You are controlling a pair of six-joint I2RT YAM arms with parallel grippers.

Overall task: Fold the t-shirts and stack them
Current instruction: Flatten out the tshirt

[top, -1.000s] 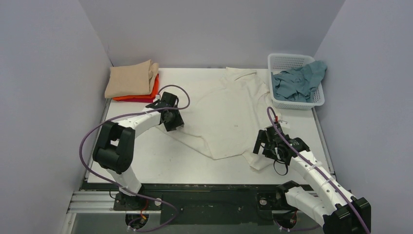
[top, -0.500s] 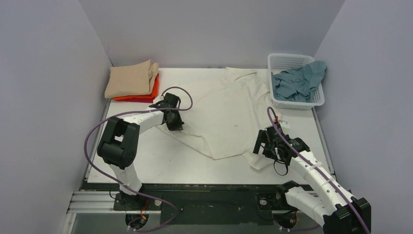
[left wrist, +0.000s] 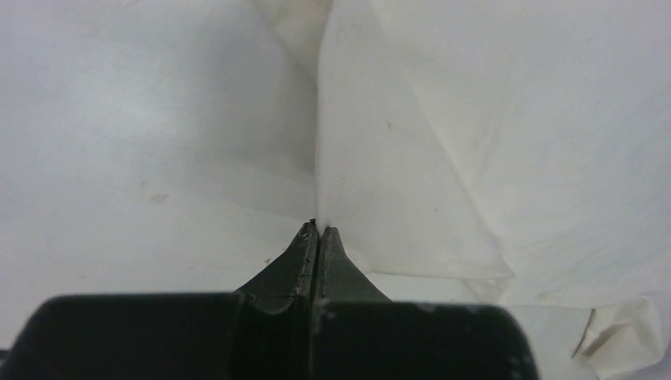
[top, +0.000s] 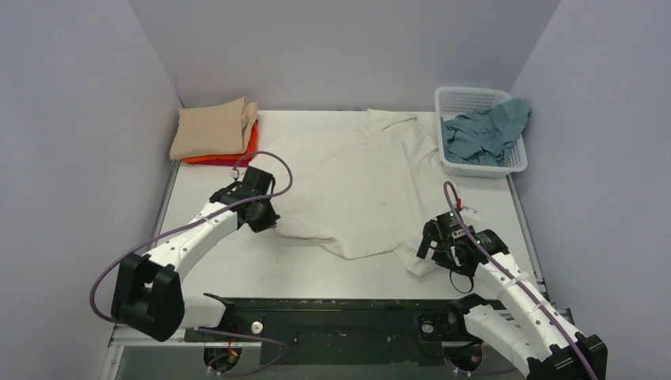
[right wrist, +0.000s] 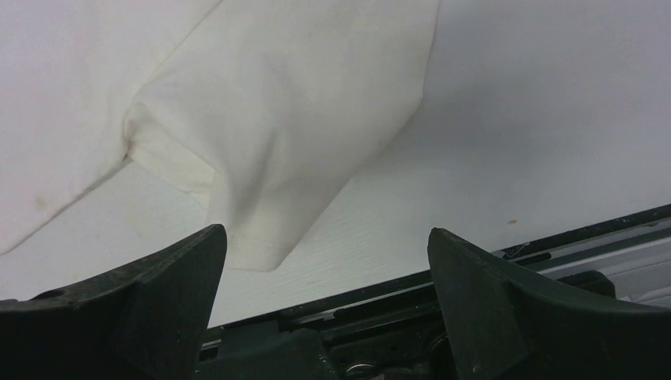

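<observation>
A large cream-white t-shirt (top: 364, 182) lies spread over the middle of the table. My left gripper (top: 265, 220) is shut on its left edge; in the left wrist view a ridge of the cream cloth (left wrist: 411, 158) rises straight from the closed tips of the left gripper (left wrist: 318, 231). My right gripper (top: 431, 247) stands open at the shirt's near right corner, whose cloth (right wrist: 301, 103) lies just beyond the right gripper's (right wrist: 328, 237) spread fingers, untouched. A tan t-shirt (top: 210, 131) tops folded orange (top: 252, 142) and red (top: 214, 161) ones at the back left. A teal-blue t-shirt (top: 483, 134) is heaped in the basket.
The white lattice basket (top: 467, 99) stands at the back right corner against the wall. Grey walls close in the table's left, back and right. The table's black front rail (right wrist: 396, 317) runs just in front of my right gripper.
My left gripper has shut on the cream shirt's left edge and drawn it toward the near left, arm folding back. My right gripper, still open, has shifted slightly toward the front edge.
</observation>
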